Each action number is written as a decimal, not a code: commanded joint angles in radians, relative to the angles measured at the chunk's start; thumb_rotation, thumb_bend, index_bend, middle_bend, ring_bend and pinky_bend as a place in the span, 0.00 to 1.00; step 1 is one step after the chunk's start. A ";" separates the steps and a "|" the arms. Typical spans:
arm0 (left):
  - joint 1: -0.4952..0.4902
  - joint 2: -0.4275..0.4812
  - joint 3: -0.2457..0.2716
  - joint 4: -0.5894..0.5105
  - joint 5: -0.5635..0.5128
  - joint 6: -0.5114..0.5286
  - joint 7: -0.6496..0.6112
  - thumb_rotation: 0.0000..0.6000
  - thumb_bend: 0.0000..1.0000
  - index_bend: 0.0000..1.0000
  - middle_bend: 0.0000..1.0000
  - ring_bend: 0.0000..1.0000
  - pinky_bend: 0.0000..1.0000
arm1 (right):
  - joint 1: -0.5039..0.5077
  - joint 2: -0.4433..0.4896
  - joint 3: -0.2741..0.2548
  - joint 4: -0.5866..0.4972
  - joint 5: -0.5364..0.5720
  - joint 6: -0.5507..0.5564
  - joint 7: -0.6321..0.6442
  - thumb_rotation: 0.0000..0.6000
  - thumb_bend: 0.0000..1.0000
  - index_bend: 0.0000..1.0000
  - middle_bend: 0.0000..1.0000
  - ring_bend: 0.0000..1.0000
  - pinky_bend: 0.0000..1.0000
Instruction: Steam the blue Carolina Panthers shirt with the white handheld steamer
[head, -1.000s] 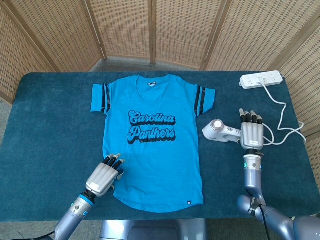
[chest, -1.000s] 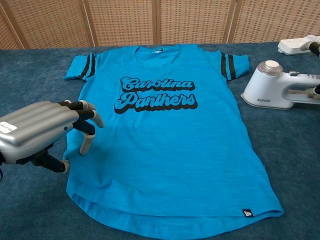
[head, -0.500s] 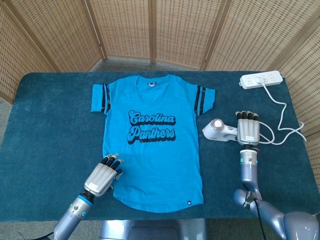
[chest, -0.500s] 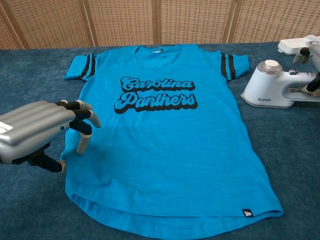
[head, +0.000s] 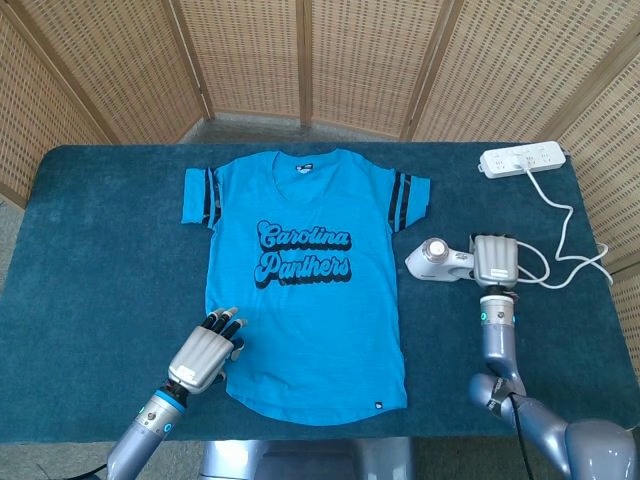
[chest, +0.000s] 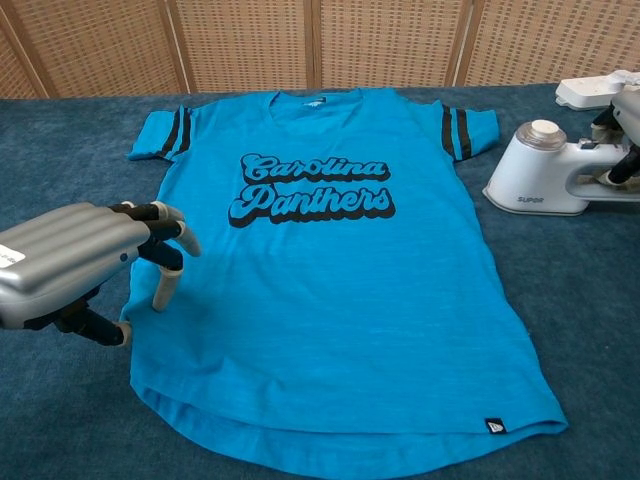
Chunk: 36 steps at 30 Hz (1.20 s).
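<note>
Curling round the smooth white steamer (head: 440, 262) handle, right hand (head: 494, 262); left hand (head: 205, 355) loosely spread on slubby blue shirt (head: 305, 290).

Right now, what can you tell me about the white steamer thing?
The white handheld steamer looks like smooth plastic, with a chunky body, a round cap on top, small grey lettering on its side and a handle running off to the right. It lies on the dark blue table cover, right of the shirt and apart from it. The right hand sits over the handle, with its fingers curled around it.
</note>
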<state>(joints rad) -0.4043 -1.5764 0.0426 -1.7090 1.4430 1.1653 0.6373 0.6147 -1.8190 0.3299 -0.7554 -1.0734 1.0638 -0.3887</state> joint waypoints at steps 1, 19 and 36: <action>0.000 0.000 0.000 0.000 0.000 0.001 -0.001 0.82 0.38 0.61 0.25 0.11 0.15 | -0.001 0.012 -0.001 -0.013 -0.003 -0.009 0.015 1.00 0.37 0.64 0.64 0.63 0.58; 0.000 -0.004 0.001 0.006 -0.006 0.000 -0.002 0.83 0.38 0.61 0.25 0.11 0.15 | -0.016 0.057 0.016 -0.104 0.037 -0.061 0.095 1.00 0.36 0.68 0.68 0.67 0.63; 0.000 -0.006 0.001 0.012 -0.005 0.003 -0.008 0.83 0.38 0.61 0.25 0.11 0.15 | -0.046 0.094 0.024 -0.202 0.032 -0.038 0.205 1.00 0.36 0.70 0.70 0.70 0.66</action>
<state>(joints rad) -0.4046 -1.5826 0.0436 -1.6966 1.4379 1.1678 0.6291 0.5747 -1.7330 0.3503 -0.9409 -1.0447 1.0251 -0.1975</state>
